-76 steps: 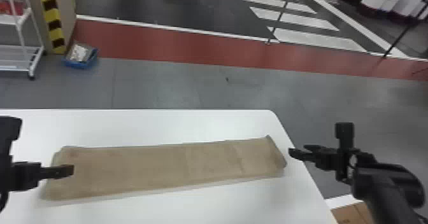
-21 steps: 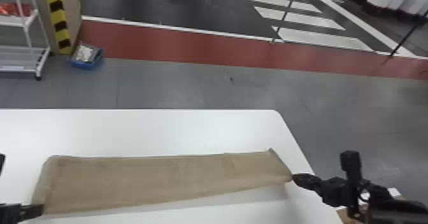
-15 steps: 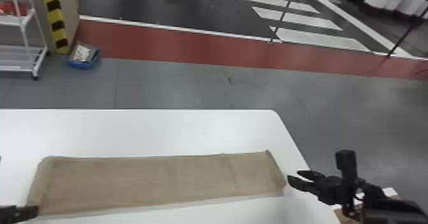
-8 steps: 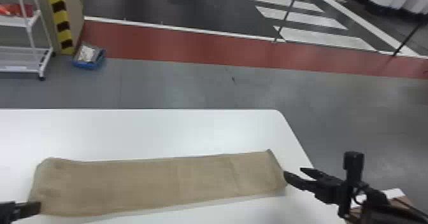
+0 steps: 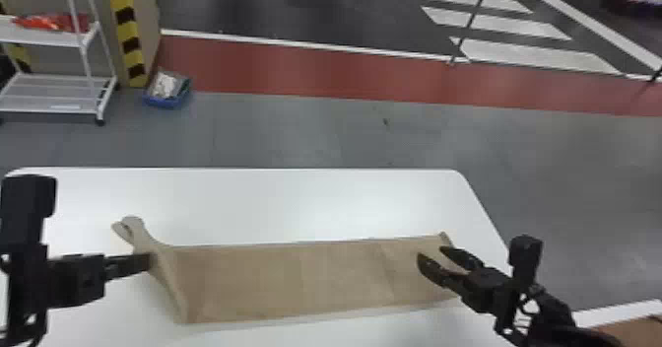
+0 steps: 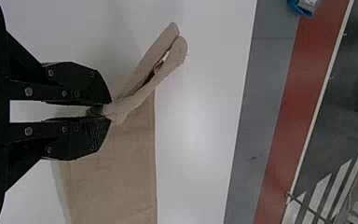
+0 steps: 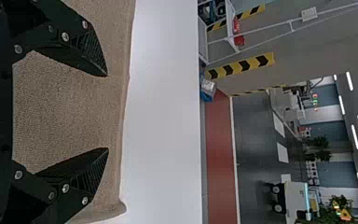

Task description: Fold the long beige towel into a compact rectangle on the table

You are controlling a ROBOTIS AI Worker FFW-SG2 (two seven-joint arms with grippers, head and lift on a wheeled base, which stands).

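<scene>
The right gripper [image 5: 432, 252] holds its fingers apart over the right end of the beige towel [image 5: 305, 277]; the left gripper [image 5: 149, 261] is clamped on the left end, bunched into a loop. The towel lies along the white table [image 5: 320, 193]. Beyond, a blue bin [image 5: 165, 103], perhaps holding packets, sits near a white wheeled rack [image 5: 49, 107].

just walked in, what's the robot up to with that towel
It is partway through folding the long beige towel on the white table. The left claw has the towel's left end pinched, with the cloth bunched between its fingers and a looped bit sticking out past them. The right claw is open over the towel near its other end, holding nothing. The towel is still a long strip, so the compact rectangle isn't made yet.
</scene>
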